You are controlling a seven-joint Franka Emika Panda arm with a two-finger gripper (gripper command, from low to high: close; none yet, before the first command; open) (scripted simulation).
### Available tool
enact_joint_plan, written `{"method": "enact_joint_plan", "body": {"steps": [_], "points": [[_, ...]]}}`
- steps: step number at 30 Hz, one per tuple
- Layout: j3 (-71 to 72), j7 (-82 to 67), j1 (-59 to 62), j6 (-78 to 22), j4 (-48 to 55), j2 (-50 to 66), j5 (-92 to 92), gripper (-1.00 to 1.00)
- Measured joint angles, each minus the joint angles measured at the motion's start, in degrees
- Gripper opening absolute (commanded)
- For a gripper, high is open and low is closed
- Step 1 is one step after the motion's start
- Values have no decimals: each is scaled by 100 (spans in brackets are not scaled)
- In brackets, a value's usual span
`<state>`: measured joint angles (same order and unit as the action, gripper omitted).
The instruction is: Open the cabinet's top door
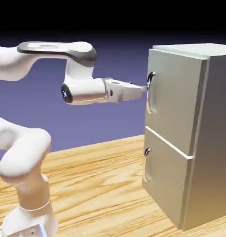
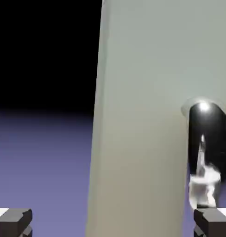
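Poised with gripper (image 1: 144, 88) at long curved handle (image 2: 208, 139) of top door (image 1: 175, 99), with fingertips spread wide and nothing clamped between. Lined up in hand view with right-hand tip rather than middle of gap; impossible to tell if touching. Seen shut on upper part of cabinet (image 1: 216, 125), above lower door (image 1: 168, 178), over wooden table (image 1: 98, 185). Apparently at approach, before grasp; likely to need sideways shift to bring handle between tips, then squeeze and outward pull

Glare whitens the arm (image 1: 82, 90); the handle (image 2: 209, 143) carries bright highlights, its reflections seemingly smeared.
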<state>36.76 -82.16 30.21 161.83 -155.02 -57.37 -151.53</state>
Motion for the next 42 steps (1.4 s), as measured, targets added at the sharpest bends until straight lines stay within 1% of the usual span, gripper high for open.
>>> {"method": "enact_joint_plan", "body": {"steps": [3,5,9,10,12,19,26,34,42], "points": [[-113,-266,85,79,-160,-189,-746,0],[-119,-270,85,80,-165,-195,-767,0],[381,-573,933,-336,471,609,-1088,0],[394,-581,955,-347,487,630,-1097,-100],[394,-581,955,-347,487,630,-1097,-100],[-997,114,-273,-992,-367,286,642,-100],[-2214,811,-942,-1626,-987,-202,2393,-100],[-3521,1512,-1114,-2566,-1419,-678,4394,-100],[-4977,1908,-894,-3938,-1435,-706,6379,-100]]}}
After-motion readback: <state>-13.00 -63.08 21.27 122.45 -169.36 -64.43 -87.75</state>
